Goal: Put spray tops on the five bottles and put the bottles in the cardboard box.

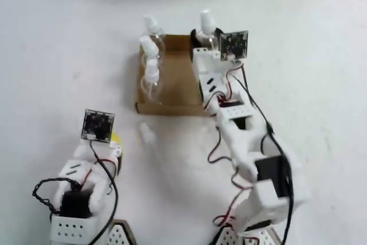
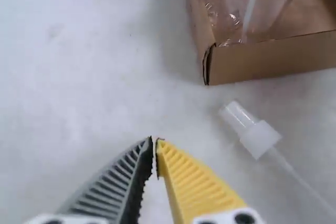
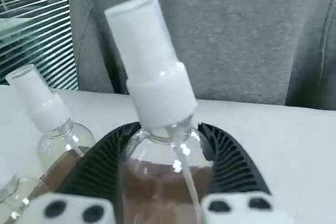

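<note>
The cardboard box (image 1: 175, 84) lies at the table's middle. Three clear bottles (image 1: 151, 72) with white spray tops stand along one side of it; one shows beside the held bottle (image 3: 46, 116). My right gripper (image 1: 202, 43) is shut on a fourth capped bottle (image 3: 157, 103), upright over the box's far corner, black fingers (image 3: 102, 156) on both sides. A loose spray top (image 2: 252, 130) with its thin tube lies on the table just in front of the box (image 2: 262, 61). My left gripper (image 2: 154, 144) is shut and empty, low over the table near that top (image 1: 147, 134).
A grey upholstered chair (image 3: 236, 35) stands behind the table's far edge. Red and black cables (image 1: 221, 142) run along the right arm. White tabletop (image 1: 69, 44) spreads to both sides of the box.
</note>
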Tool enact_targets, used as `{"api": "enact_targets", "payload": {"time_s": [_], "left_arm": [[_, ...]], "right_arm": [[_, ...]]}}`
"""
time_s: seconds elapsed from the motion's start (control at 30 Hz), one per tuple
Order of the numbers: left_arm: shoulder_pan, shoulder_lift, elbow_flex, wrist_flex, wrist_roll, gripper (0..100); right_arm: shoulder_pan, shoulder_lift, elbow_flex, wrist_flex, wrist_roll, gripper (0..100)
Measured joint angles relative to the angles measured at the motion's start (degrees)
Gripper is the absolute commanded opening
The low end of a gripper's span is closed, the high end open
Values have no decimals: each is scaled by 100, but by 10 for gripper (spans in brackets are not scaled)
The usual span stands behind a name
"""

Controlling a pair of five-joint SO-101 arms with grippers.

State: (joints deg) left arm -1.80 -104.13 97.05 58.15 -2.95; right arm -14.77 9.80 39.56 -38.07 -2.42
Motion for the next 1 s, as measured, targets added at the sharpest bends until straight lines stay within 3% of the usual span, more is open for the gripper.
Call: {"api": "enact_targets", "payload": {"time_s": [0.2,0.53,1.0], "left_arm": [[0,0,0,0,0,23],[0,0,0,0,0,23],[0,0,0,0,0,23]], "right_arm": [[44,1029,-510,-818,0,15],[246,2207,-1705,-879,-9,15],[246,2910,-2312,-888,-9,15]]}}
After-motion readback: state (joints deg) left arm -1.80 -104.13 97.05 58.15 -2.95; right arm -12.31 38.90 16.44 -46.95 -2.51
